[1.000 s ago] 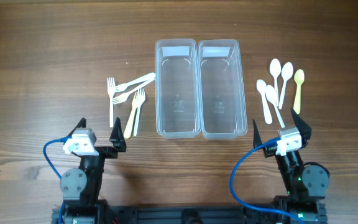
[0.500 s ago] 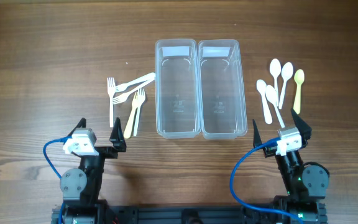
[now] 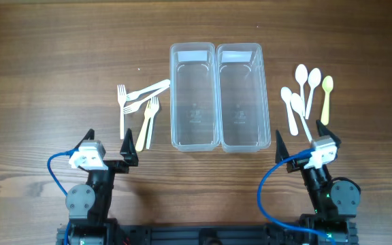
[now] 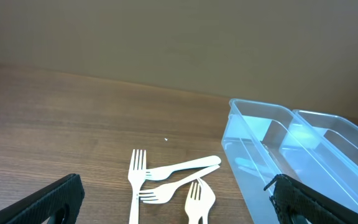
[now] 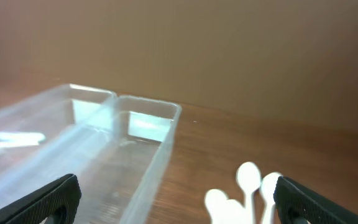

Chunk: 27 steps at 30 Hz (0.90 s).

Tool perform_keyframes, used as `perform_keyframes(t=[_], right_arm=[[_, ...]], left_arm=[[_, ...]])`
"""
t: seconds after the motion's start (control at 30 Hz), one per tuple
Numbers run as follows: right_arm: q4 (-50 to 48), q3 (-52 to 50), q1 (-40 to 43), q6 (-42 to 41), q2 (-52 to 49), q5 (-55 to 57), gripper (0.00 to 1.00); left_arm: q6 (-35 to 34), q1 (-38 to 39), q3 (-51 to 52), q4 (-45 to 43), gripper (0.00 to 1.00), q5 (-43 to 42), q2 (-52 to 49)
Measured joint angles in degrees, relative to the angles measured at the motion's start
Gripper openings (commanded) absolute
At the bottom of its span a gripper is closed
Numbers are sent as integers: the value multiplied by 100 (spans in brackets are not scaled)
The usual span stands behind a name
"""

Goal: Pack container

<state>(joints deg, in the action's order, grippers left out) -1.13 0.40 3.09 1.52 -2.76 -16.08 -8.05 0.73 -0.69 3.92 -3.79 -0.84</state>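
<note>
Change is tiny: right pincer [image 3: 304, 137] has twisted slightly near the spoons [image 3: 314, 76], left pincer [image 3: 107, 139] hasn't budged, both wide open and empty, so packing hasn't begun.

Two clear, open-topped rectangular tubs stand upright at upper centre, long sides touching: left container [image 3: 194, 116] and right container [image 3: 239, 116]. Five pale forks [image 3: 139, 107] lie loosely overlapping, centre left. Five spoons [image 3: 298, 102] lie flat at centre right, among them a yellowish spoon [image 3: 327, 95].
</note>
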Motion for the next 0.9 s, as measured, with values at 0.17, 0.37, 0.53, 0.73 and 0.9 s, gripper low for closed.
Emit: perform_keyframes(t=[0.17, 0.37, 0.53, 0.73, 0.9], right_arm=[[0, 0, 0, -1285, 0, -2, 100], [15, 0, 0, -1976, 0, -48, 100], [715, 286, 0, -1827, -286, -66, 100], [1029, 1840, 0, -1486, -1864, -39, 100], [1405, 3226, 0, -1421, -3639, -39, 100]], left_arm=[[-85, 0, 0, 0, 100, 0, -2], [-168, 0, 0, -35, 100, -376, -7], [-216, 0, -184, 367, 100, -584, -162], [-256, 0, -1379, 1097, 100, -686, -1121], [-254, 0, -2514, 1478, 100, -680, -2162]])
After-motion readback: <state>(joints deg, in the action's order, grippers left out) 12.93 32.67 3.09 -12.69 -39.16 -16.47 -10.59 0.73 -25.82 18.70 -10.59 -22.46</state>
